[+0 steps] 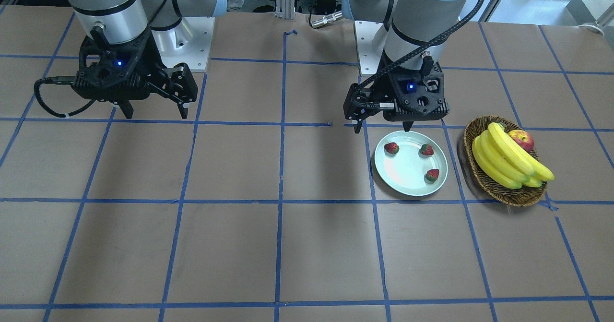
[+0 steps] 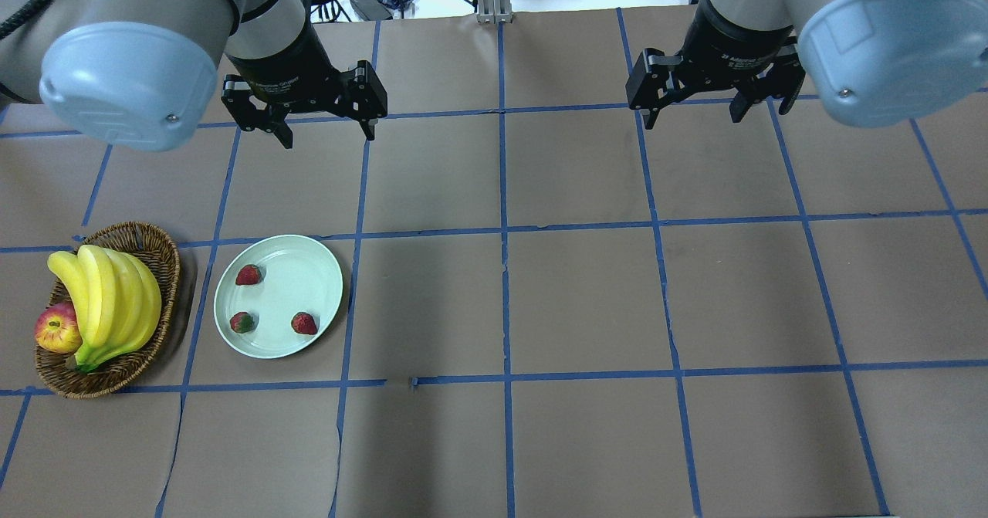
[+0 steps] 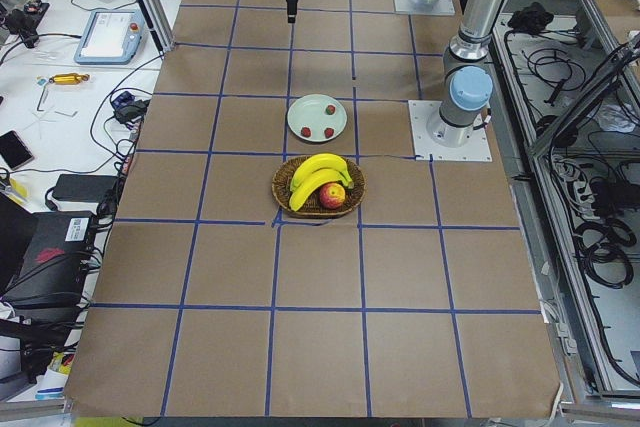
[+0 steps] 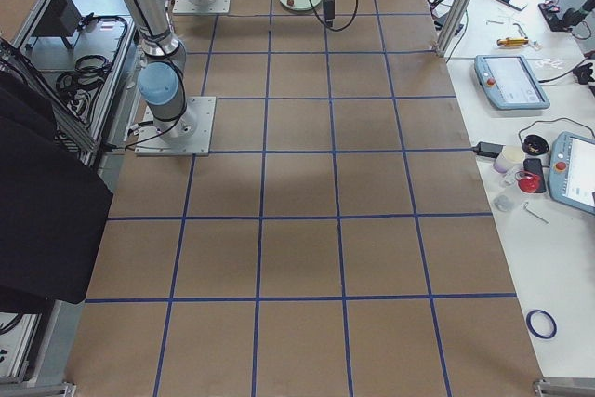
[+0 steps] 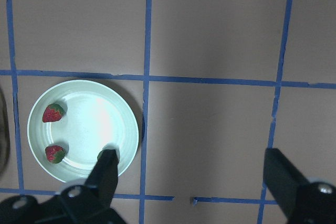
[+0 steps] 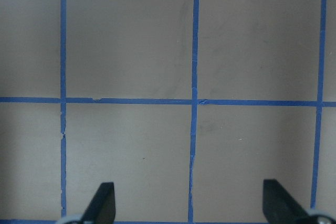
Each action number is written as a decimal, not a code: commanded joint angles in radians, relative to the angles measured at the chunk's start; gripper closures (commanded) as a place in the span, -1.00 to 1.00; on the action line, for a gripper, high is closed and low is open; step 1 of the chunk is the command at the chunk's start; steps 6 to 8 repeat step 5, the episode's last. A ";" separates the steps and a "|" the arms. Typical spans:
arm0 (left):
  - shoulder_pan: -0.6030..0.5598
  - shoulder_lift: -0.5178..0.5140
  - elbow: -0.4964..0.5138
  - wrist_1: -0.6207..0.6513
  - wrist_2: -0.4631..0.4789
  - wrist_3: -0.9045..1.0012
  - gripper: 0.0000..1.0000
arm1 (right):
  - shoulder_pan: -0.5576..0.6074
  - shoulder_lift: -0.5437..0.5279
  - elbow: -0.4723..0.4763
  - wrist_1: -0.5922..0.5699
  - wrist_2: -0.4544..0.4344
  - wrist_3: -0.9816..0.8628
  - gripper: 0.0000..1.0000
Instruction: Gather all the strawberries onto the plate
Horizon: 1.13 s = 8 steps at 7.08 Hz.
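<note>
Three red strawberries with green tops (image 2: pixel 248 274) (image 2: pixel 242 322) (image 2: pixel 304 323) lie apart from each other on the pale mint-green plate (image 2: pixel 297 282). The front-facing view shows the same strawberries (image 1: pixel 391 148) (image 1: pixel 426 149) (image 1: pixel 432 174) on the plate (image 1: pixel 405 175). My left gripper (image 2: pixel 328 136) hangs open and empty above the table, just to the robot's side of the plate. In the left wrist view one finger partly hides a strawberry (image 5: pixel 102 154). My right gripper (image 2: pixel 691 119) is open and empty over bare table, far from the plate.
An oval wicker basket (image 2: pixel 166 259) stands beside the plate on the outer left side. It holds a bunch of bananas (image 2: pixel 108 302) and a red apple (image 2: pixel 58 327). The brown table surface carries a grid of blue tape (image 2: pixel 505 302).
</note>
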 commanded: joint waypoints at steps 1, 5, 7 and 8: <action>-0.001 0.002 -0.002 0.001 0.002 -0.001 -1.00 | 0.001 -0.001 0.002 0.002 -0.003 -0.003 -1.00; -0.001 0.007 -0.002 0.001 0.002 -0.003 -1.00 | 0.004 -0.003 0.013 0.002 -0.001 0.000 -1.00; -0.001 0.007 -0.002 0.001 0.002 -0.003 -1.00 | 0.004 -0.003 0.013 0.002 -0.001 0.000 -1.00; -0.001 0.007 -0.002 0.001 0.002 -0.003 -1.00 | 0.004 -0.003 0.013 0.002 -0.001 0.000 -1.00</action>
